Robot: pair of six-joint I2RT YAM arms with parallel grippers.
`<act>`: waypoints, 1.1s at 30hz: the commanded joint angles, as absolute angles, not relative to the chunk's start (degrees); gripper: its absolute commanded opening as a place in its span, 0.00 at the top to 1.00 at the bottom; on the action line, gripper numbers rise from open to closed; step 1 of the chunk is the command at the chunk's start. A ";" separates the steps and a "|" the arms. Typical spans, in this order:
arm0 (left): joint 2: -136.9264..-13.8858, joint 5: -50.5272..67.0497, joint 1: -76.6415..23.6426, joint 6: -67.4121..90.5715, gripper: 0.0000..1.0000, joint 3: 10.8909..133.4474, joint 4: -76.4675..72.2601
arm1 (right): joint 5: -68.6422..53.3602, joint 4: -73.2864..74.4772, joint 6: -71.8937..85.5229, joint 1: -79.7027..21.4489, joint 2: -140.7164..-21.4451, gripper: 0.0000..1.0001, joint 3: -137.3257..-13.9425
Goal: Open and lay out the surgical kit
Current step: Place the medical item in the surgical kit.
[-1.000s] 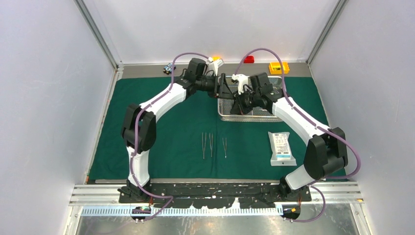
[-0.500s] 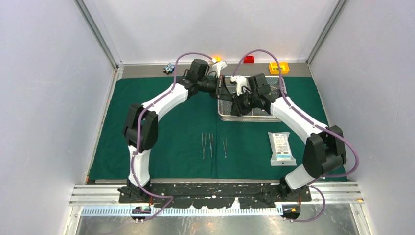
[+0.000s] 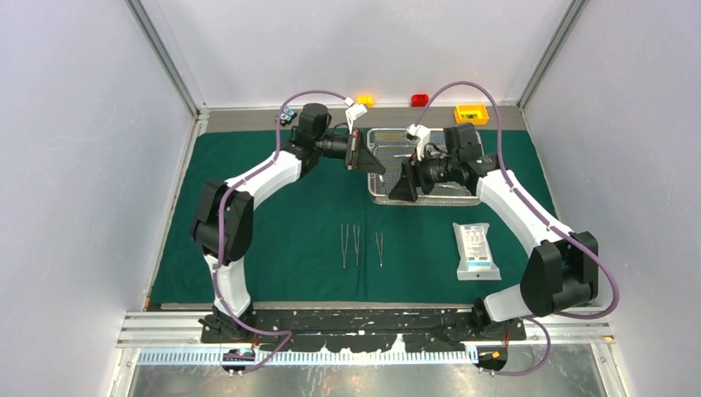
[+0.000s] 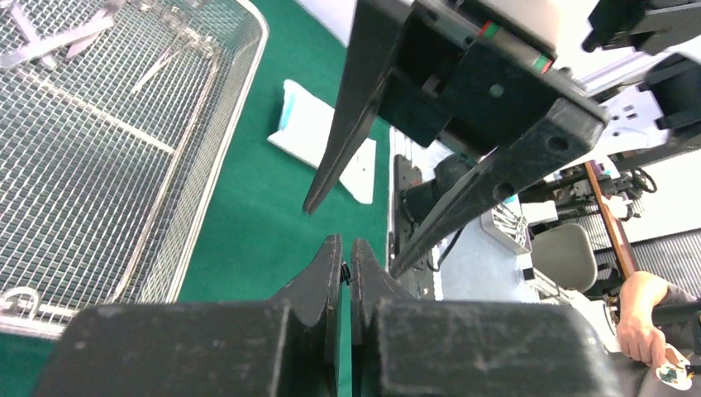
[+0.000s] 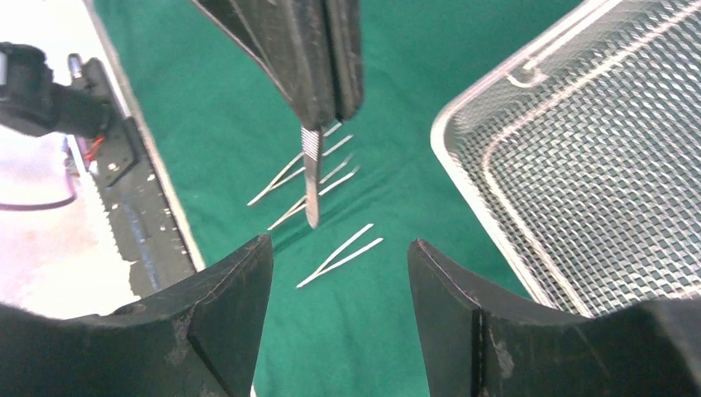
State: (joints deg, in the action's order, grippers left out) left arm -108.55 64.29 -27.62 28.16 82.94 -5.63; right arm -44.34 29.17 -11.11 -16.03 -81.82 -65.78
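The dark green drape [image 3: 273, 215] covers the table. The steel mesh tray [image 3: 372, 197] stands at its back, with silver instruments [image 4: 58, 45] inside. My left gripper [image 3: 364, 159] hovers at the tray's left edge, shut on a slim silver tool [image 5: 312, 178] that hangs point-down from its fingers [image 5: 322, 58]. My right gripper [image 3: 404, 187] faces it over the tray's near left corner, open and empty, its fingers [image 5: 223, 306] apart from the tool. Three tweezers [image 3: 356, 245] lie side by side on the drape. The flat white pouch [image 3: 476, 250] lies at the right.
Behind the drape, along the back wall, sit a yellow box [image 3: 471, 114], a red block [image 3: 421, 100], an orange block [image 3: 364, 101] and a small blue object [image 3: 286, 116]. Enclosure walls stand on both sides.
The two grippers, close together over the tray before, have drawn apart. The right jaws have opened and pulled back right; the left gripper has pulled left, shut on the silver tool.
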 commanded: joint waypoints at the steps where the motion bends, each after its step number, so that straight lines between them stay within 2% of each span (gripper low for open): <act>1: -105.39 69.83 -27.86 35.67 1.00 81.34 -21.27 | -53.51 30.24 -12.36 -16.39 -83.41 0.34 -68.28; 7: -106.53 70.67 -27.86 41.88 1.00 80.16 -29.73 | -54.99 28.41 -10.21 -17.14 -84.40 0.38 -68.18; 14: -107.15 70.71 -27.86 43.42 1.00 79.12 -31.94 | -57.03 28.19 -8.72 -17.22 -85.80 0.70 -69.84; 21: -107.57 70.15 -27.91 41.63 1.00 79.38 -29.46 | -57.37 27.77 -8.36 -17.39 -84.95 0.72 -69.52; 23: -107.79 69.79 -27.86 41.26 0.98 79.51 -28.89 | -57.39 27.65 -8.16 -17.42 -84.91 0.78 -69.65; 26: -107.93 68.05 -27.78 37.72 0.90 80.26 -23.14 | -56.77 27.98 -7.74 -17.46 -85.01 0.98 -70.47; 28: -107.78 65.81 -27.49 34.24 0.82 80.82 -18.18 | -55.05 28.22 -7.73 -17.42 -84.65 0.99 -70.82; 30: -107.40 62.35 -26.98 30.82 0.68 81.39 -12.62 | -51.38 28.06 -7.42 -17.51 -83.96 0.99 -70.62; 32: -106.87 58.78 -26.21 28.69 0.55 82.05 -8.14 | -43.46 27.45 -6.73 -18.16 -83.24 0.99 -70.38; 33: -106.73 57.35 -26.04 28.57 0.51 82.57 -6.43 | -38.90 27.48 -6.87 -18.96 -83.04 0.99 -70.42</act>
State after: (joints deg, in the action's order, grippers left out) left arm -108.47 64.45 -27.24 34.85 79.75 -17.47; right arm -51.16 29.85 -7.46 -17.45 -85.86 -67.35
